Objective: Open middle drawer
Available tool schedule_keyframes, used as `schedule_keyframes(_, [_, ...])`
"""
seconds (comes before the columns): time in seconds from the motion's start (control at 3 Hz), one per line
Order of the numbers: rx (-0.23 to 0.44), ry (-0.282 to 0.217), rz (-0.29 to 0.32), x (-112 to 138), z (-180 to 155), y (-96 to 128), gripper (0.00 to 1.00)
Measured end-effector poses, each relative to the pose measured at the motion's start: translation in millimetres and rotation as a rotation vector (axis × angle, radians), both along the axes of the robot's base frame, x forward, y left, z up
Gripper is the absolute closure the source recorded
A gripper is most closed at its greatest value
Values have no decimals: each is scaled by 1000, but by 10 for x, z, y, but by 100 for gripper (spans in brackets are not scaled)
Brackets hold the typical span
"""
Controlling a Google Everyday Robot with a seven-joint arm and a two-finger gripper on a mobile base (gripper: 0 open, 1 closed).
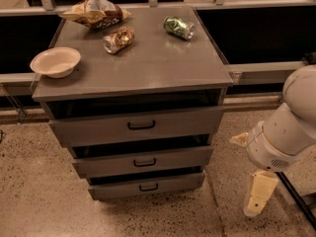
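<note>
The grey metal cabinet (133,78) has three drawers stacked in its front. The middle drawer (98,165) is the mid-sized front, with a small black loop handle (144,162). It sits between the taller top drawer (89,129) and the narrow bottom drawer (113,189). All three stand slightly out, stepped back towards the bottom. My gripper (243,177) hangs low at the right of the cabinet, apart from it, over the floor. Its cream fingers (259,195) are spread and hold nothing.
On the cabinet top lie a white bowl (55,61), a chip bag (95,11), a brown can (118,39) and a green can (178,27). Grey rails (266,68) run left and right behind the cabinet. A dark bar (296,199) lies on the speckled floor at the right.
</note>
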State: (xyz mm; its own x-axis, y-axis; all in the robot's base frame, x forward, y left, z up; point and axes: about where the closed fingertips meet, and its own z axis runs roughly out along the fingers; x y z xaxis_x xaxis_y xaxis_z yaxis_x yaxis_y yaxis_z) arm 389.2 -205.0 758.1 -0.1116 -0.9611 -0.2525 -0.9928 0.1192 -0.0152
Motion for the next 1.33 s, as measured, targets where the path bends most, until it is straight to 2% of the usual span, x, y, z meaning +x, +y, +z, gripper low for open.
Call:
schedule_keyframes(0.33, [-20,-67,39,164,-86,29,0])
schedule_keyframes(0.67, [-9,-205,214,872,-613,235,0])
schedule_keyframes(1.0, [95,-210,278,1161,-1098,415,0])
schedule_keyframes(1.33, [95,-213,285,1190,-1133,431,0])
